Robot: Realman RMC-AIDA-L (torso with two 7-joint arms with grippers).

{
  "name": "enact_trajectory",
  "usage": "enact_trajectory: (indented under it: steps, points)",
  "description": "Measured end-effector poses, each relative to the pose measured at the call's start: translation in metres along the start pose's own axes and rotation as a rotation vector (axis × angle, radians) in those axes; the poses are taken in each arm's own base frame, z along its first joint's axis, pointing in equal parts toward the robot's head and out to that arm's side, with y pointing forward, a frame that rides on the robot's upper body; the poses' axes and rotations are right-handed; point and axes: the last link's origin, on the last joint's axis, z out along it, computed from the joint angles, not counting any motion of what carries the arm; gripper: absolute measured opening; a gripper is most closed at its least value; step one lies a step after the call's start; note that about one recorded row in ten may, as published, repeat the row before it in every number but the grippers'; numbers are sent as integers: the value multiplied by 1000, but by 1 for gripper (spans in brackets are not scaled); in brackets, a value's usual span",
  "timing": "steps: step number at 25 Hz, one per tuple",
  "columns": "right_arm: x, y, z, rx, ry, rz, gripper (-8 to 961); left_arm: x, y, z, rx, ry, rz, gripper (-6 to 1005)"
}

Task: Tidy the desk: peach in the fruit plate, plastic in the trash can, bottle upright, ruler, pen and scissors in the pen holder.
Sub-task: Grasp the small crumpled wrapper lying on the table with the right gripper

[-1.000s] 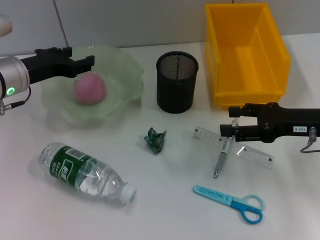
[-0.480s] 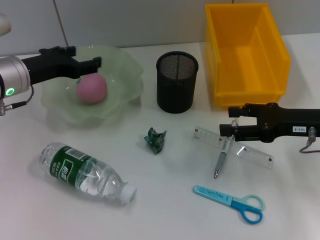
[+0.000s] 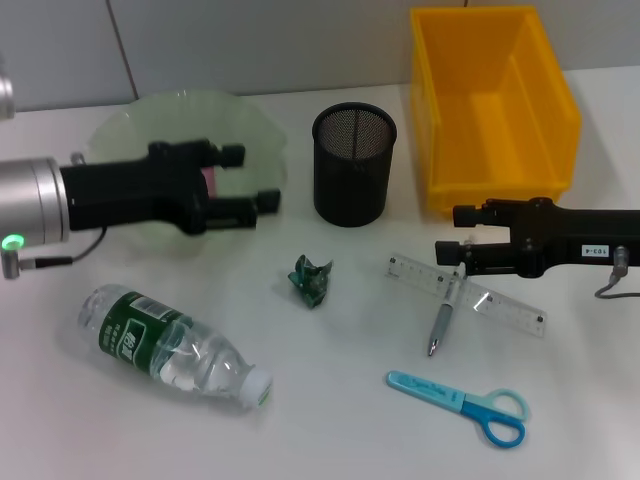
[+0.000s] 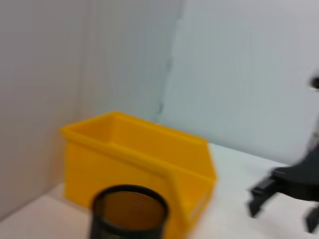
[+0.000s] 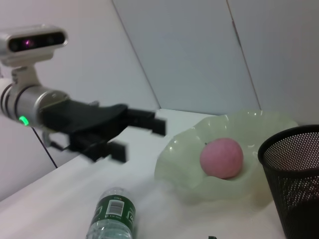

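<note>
The left gripper [image 3: 243, 180] hangs over the near rim of the green fruit plate [image 3: 130, 125], its jaws parted and holding nothing; the pink peach [image 5: 222, 158] sits in the plate. The right gripper [image 3: 452, 234] hovers low over the middle of the clear ruler [image 3: 505, 308], jaws apart and empty, with the pen [image 3: 441, 325] lying across the ruler just below it. The black mesh pen holder [image 3: 354, 164] stands beside the yellow bin [image 3: 492, 110]. On the white worktop [image 3: 330, 400], the water bottle [image 3: 172, 346] lies on its side, the crumpled green plastic [image 3: 311, 279] sits mid-desk, and the blue scissors [image 3: 465, 405] lie nearest me.
</note>
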Motion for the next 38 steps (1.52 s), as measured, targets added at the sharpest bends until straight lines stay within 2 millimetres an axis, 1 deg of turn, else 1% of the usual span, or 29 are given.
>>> enact_trajectory:
  steps: [2, 4, 5, 6, 7, 8, 9, 12, 13, 14, 15, 16, 17, 18, 19, 21, 22, 23, 24, 26, 27, 28, 31, 32, 33, 34, 35, 37, 38]
  points:
    - [-1, 0, 0, -1, 0, -2, 800, -8, 11, -5, -54, 1, -6, 829]
    - [-1, 0, 0, -1, 0, -2, 800, -8, 11, -5, -54, 1, -6, 829]
    - [-3, 0, 2, -6, 3, -7, 800, -16, 17, -10, -78, 5, -7, 828]
    - [-5, 0, 3, -10, 4, -10, 799, -16, 17, -10, -78, 5, -7, 828]
    - [-6, 0, 4, -15, 5, -12, 799, -26, 21, -17, -79, 8, -9, 828]
    - [-14, 0, 6, -23, 6, -9, 799, -32, 23, -21, -72, 9, -15, 828]
    - [-14, 0, 6, -23, 6, -9, 799, -32, 23, -21, -72, 9, -15, 828]
    - [-32, 0, 10, -30, 16, -4, 799, -38, 25, -24, -65, 11, -29, 828]
    - [-32, 0, 10, -30, 16, -4, 799, -38, 25, -24, -65, 11, -29, 828]
    - [-47, 2, 13, -40, 34, -16, 799, -39, 26, -25, -63, 11, -32, 828]
    - [-47, 2, 13, -40, 34, -16, 799, -40, 26, -26, -61, 11, -36, 827]
    - [-53, 3, 15, -45, 47, -18, 799, -42, 26, -27, -58, 12, -41, 827]
    - [-67, 6, 21, -58, 97, -28, 799, -45, 27, -30, -49, 15, -49, 827]
    - [-67, 6, 21, -58, 97, -28, 799, -45, 27, -30, -49, 15, -49, 827]
    - [-79, 8, 28, -65, 152, -32, 799, -46, 27, -32, -44, 17, -52, 827]
    - [-84, 8, 31, -65, 183, -33, 799, -47, 27, -34, -36, 23, -59, 827]
    - [-96, 8, 40, -65, 245, -43, 799, -48, 26, -36, -33, 25, -63, 827]
    - [-96, 8, 40, -65, 245, -43, 799, -48, 26, -36, -33, 25, -63, 827]
    - [-103, 9, 47, -64, 293, -56, 798, -48, 26, -37, -32, 26, -64, 826]
    - [-106, 9, 50, -62, 322, -67, 798, -49, 26, -38, -28, 29, -68, 826]
    - [-109, 10, 59, -67, 372, -87, 798, -49, 26, -39, -24, 30, -70, 826]
    - [-109, 10, 59, -67, 372, -87, 798, -49, 26, -39, -24, 30, -70, 826]
    - [-111, 13, 73, -79, 427, -102, 798, -50, 25, -40, -19, 28, -70, 826]
    - [-111, 14, 82, -81, 455, -111, 798, -50, 25, -40, -17, 28, -70, 826]
    - [-111, 14, 82, -81, 455, -111, 798, -50, 25, -40, -17, 28, -70, 826]
    - [-109, 15, 90, -72, 480, -129, 798, -50, 25, -40, -16, 27, -70, 826]
    - [-109, 15, 90, -72, 480, -129, 798, -50, 24, -40, -13, 26, -70, 825]
    - [-104, 16, 101, -54, 517, -163, 798, -49, 22, -41, -7, 25, -68, 825]
    - [-104, 16, 101, -54, 517, -163, 798, -49, 22, -41, -7, 25, -68, 825]
